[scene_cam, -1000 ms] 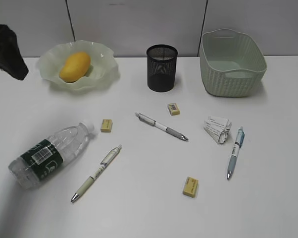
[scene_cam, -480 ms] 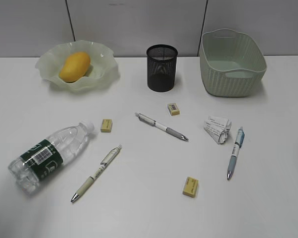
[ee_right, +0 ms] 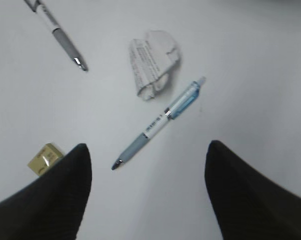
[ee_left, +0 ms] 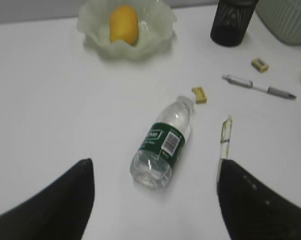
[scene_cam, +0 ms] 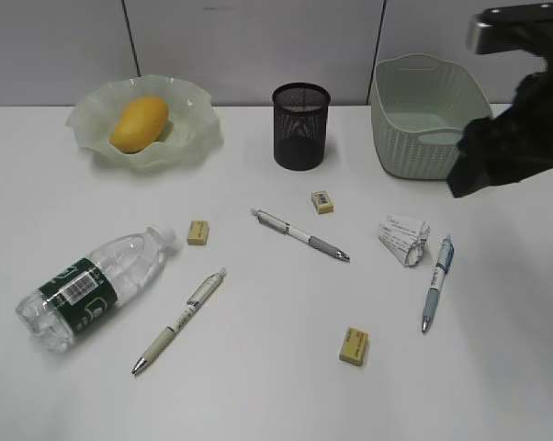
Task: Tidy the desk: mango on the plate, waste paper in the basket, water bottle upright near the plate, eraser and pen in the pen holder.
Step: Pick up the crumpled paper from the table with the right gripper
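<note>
Right gripper [ee_right: 148, 192] wide, empty, above paper [ee_right: 153, 62] and blue pen [ee_right: 158, 122]; left gripper [ee_left: 155, 197] wide, facing bottle [ee_left: 163, 142]; centre on paper, descend straight, avoid pen, then basket [scene_cam: 430, 115].

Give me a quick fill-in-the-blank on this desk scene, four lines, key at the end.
1. The mango sits on the ____.
2. The bottle lies on its ____.
3. The number of erasers on the desk is ____.
4. The paper wad lies beside the ____ pen.

Missing words: plate; side; three; blue
</note>
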Controlling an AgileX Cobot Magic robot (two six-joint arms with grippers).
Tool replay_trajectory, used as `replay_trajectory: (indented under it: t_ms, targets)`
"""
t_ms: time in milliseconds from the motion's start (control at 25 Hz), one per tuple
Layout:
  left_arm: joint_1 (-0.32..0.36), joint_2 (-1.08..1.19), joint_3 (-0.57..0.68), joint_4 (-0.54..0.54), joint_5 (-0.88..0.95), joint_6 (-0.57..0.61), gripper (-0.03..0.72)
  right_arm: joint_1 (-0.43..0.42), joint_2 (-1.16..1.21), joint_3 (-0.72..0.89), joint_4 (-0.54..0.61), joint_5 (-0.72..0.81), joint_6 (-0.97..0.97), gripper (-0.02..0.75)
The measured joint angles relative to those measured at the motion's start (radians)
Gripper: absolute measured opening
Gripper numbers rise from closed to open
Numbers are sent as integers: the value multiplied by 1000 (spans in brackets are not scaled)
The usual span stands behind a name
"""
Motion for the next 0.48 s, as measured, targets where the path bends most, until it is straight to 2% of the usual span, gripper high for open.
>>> replay_trajectory:
  t_ms: [160,360,480]
  targets:
    - [0,-149,-8,7,30,-14,586,72,138,-82,-5,16,16,559]
    - [0,-196,-41,82,229,-45,586,81,266,-148,-14,31,30,559]
    - [0,-197,-39,113,262,-53,586,81,330,-172,-21,10,33,561]
